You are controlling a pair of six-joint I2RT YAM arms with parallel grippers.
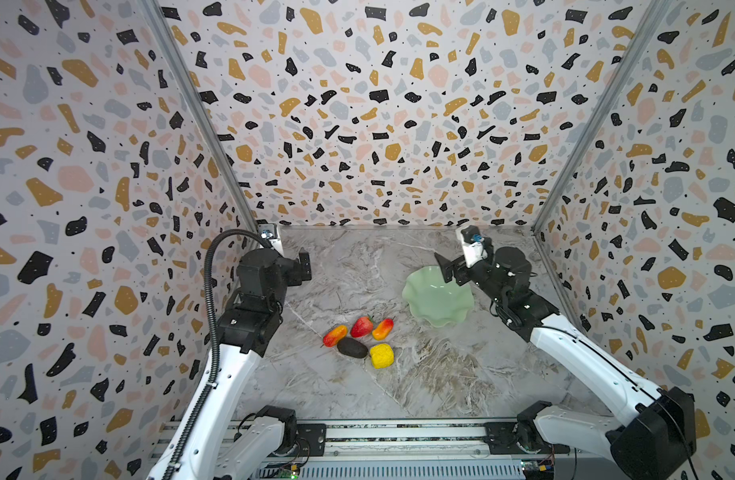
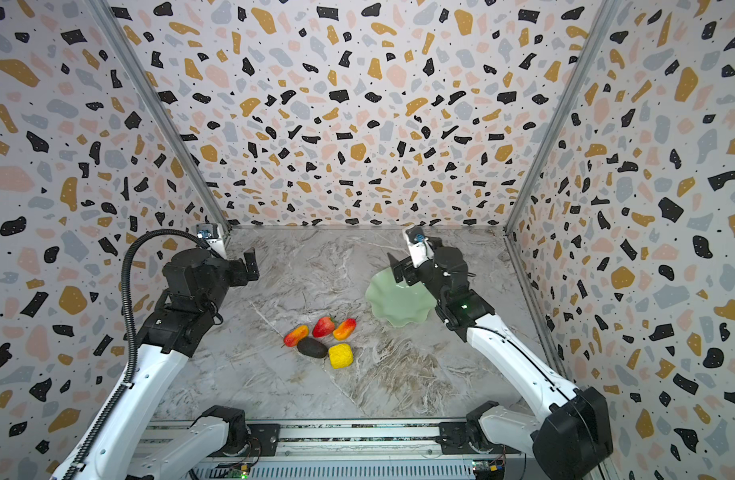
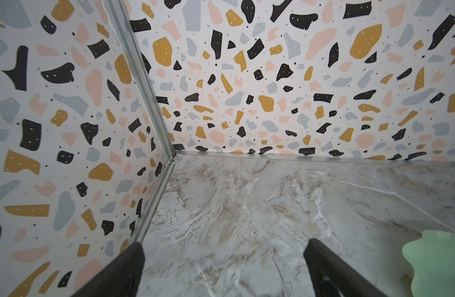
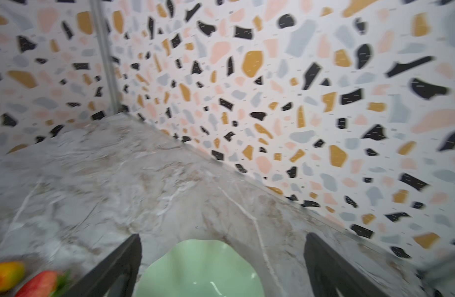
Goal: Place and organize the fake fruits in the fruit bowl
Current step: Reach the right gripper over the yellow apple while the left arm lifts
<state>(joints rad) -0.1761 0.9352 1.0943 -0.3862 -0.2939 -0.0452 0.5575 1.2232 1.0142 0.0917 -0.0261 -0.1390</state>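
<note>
Standing wide apart and gripping nothing, the right fingers (image 4: 113,270) are hanging over the green bowl (image 4: 200,270), whose wavy rim is showing between them in the right wrist view. In both top views these fingers are overlapping the upper right edge of the bowl (image 1: 434,305), which is sitting right of centre on the marbled desk (image 1: 357,270). Whether they are touching it I cannot tell. The left fingers (image 3: 118,272) are likewise standing spread with only bare desk between them. In both top views they are hanging at middle left, well apart from the bowl and from every fruit.

All five fruits are lying on the desk outside the bowl, bunched together just below and left of it, near the middle of the frame. A strawberry (image 1: 362,326) is lying in a row between the left mango (image 1: 335,336) and the right mango (image 1: 383,328). Below that row an avocado (image 1: 352,348) is pressing close against the left mango. A bumpy yellow chunk (image 1: 382,355) is sitting just beside the avocado, under the right mango.

The left arm (image 1: 228,374) and the right arm (image 1: 586,361) are reaching in from the rail (image 1: 399,432) along the bottom edge. Speckled walls (image 1: 357,124) are enclosing the desk on three sides.
</note>
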